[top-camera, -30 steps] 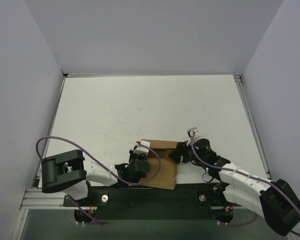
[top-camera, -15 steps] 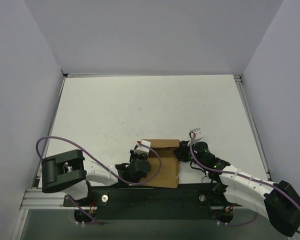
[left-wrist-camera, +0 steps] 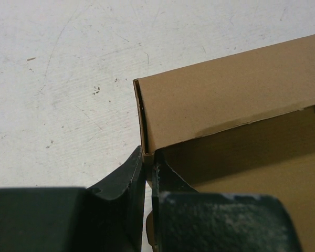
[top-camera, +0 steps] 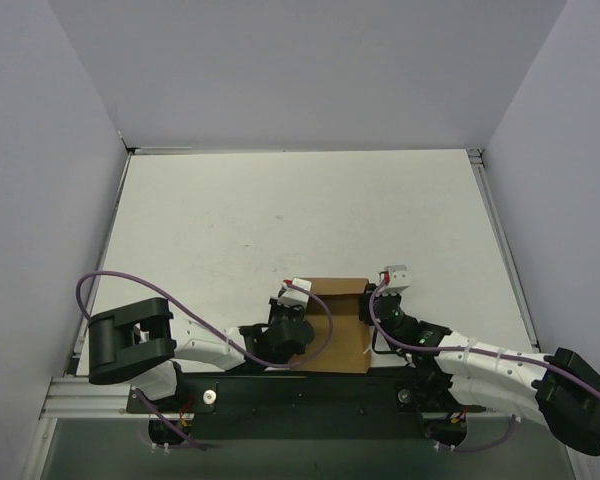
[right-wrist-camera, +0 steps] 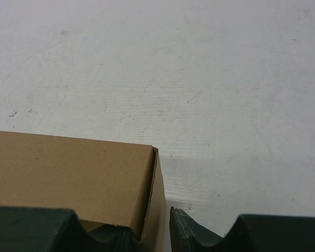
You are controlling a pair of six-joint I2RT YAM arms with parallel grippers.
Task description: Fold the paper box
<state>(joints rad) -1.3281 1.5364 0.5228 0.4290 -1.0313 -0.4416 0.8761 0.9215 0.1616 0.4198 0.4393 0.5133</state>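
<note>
A brown cardboard box (top-camera: 345,330) on the white bench (top-camera: 280,220).
Your left gripper (left-wrist-camera: 147,157) pinches its left wall; your right gripper (right-wrist-camera: 155,226) sits around its right wall, squeeze unclear.

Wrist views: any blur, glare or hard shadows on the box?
Left wrist: paper box crisp, with a dark shadow band under its folded rim, no glare. Right wrist: table texture slightly soft, with a faint shadow beside the box wall. Top external: even light, no glare, box small in frame.

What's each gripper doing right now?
Left gripper: closed on the paper box wall.
Right gripper: straddles the box's other wall; grip cannot be told.
</note>
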